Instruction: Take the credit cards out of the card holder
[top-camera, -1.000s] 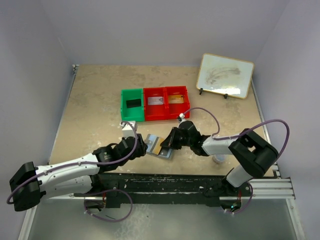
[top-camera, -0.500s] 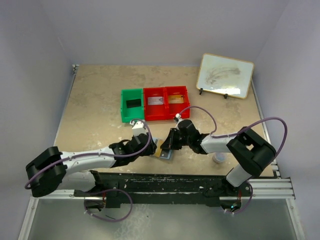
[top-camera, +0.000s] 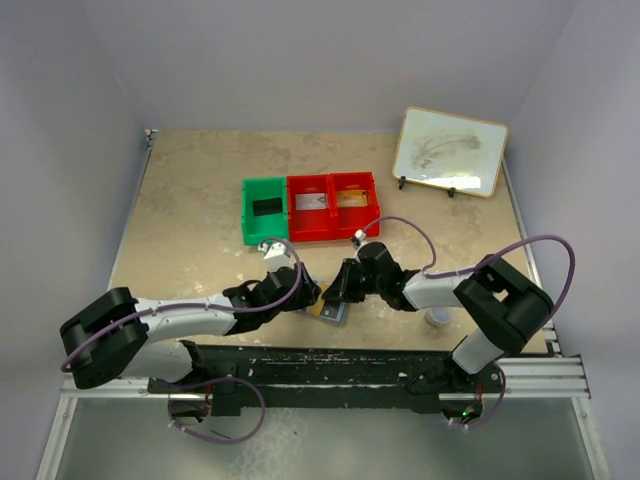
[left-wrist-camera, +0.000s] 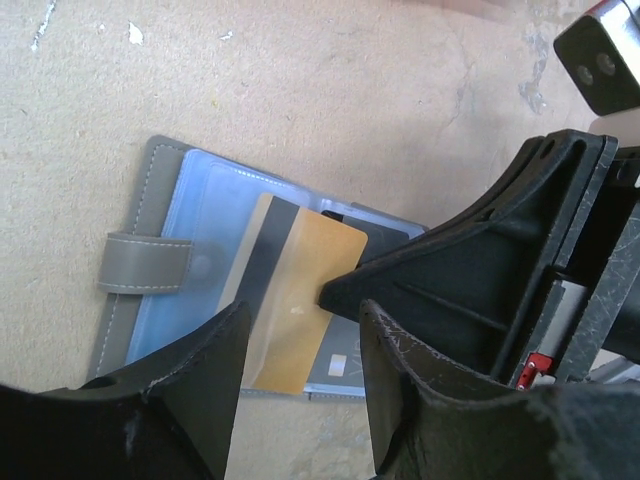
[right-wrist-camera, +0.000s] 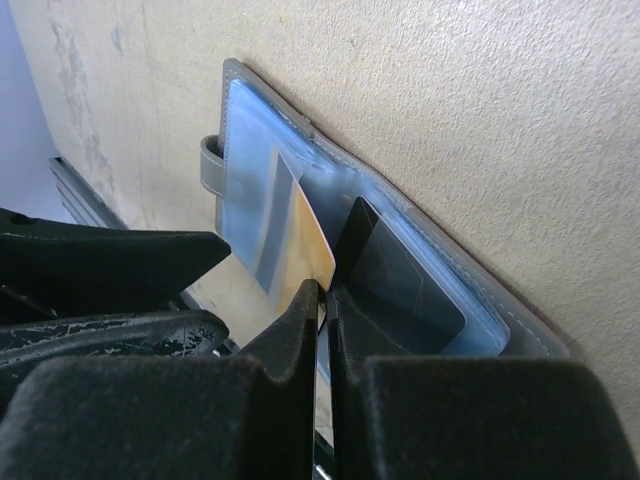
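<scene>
**Gold credit card and holder, wrist views.** The gold credit card (left-wrist-camera: 290, 300), crossed by a dark stripe, is lying half out of a clear sleeve of the open grey card holder (left-wrist-camera: 170, 215). It is sitting directly between and just beyond the fingertips of the left gripper (left-wrist-camera: 303, 322). The card is judged light, thin, stiff and slick, and is best pinched at its free end. The holder looks soft and light, so it is likely to slide unless pinned. The left gripper's jaws are standing partly apart, straddling the card's near end and gripping nothing. The right gripper (right-wrist-camera: 322, 296) is holding its jaws together, with its tips pinching the edge of the card.
</scene>
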